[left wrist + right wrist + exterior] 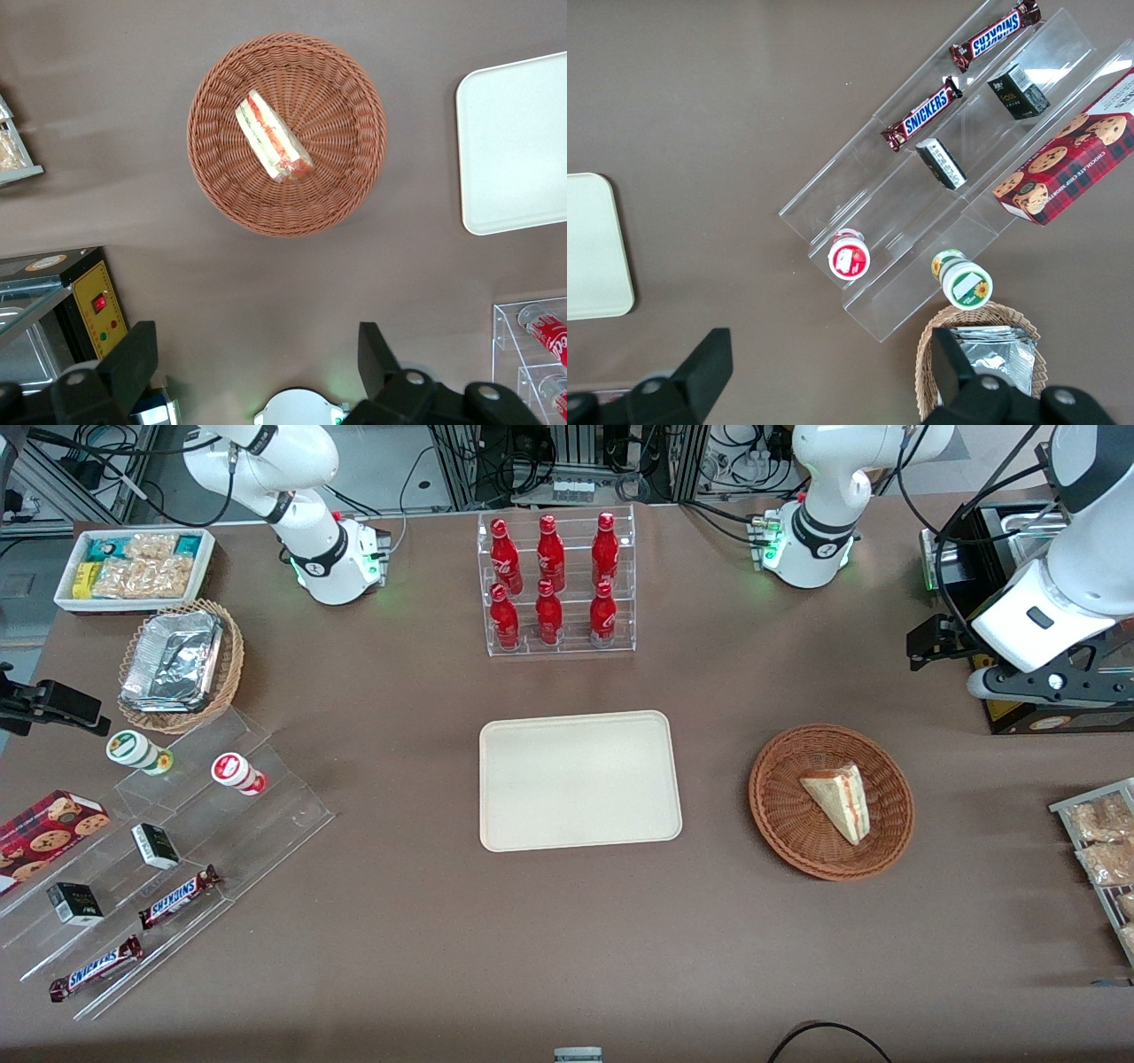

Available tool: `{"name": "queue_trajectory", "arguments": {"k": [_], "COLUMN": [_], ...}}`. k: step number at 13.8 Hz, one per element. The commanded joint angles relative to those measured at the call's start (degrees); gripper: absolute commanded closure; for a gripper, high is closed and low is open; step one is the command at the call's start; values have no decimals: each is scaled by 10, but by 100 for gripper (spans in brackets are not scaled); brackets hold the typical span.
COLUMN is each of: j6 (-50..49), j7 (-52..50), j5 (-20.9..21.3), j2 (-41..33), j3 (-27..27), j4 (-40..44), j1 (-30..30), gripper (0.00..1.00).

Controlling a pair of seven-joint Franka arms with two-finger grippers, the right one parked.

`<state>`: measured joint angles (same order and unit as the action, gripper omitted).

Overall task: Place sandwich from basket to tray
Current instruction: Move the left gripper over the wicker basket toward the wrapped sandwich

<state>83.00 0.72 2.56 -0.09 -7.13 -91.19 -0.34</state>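
Sandwich lies in basket, well apart from the spread-open, empty claw.

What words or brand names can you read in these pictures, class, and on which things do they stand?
"SNICKERS": on both chocolate bars lying on the clear stepped stand.
Cookie box: print too small to read.
Red bottles: "Coca-Cola".
Small dark boxes, tubs: labels unreadable.
Sandwich, basket, tray: no text.
Gripper, jaws open, hangs above the table beside the basket: no text.

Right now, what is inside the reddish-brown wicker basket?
Only the sandwich lies in the basket, resting on its weave. What is under the wedge is covered. The tray has nothing on it. The end effector is open, above the table beside the basket.
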Motion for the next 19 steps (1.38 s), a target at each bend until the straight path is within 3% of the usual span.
{"name": "queue_trajectory", "arguments": {"k": [1, 5, 14, 19], "j6": [-5, 8, 321, 445], "j7": [9, 10, 8, -3], "j5": [0, 0, 3, 3], "j2": [7, 31, 26, 28], "j3": [-4, -5, -3, -3], "j4": [13, -6, -255, -340], "j1": [6, 2, 7, 18], "gripper": [0, 0, 0, 0]}}
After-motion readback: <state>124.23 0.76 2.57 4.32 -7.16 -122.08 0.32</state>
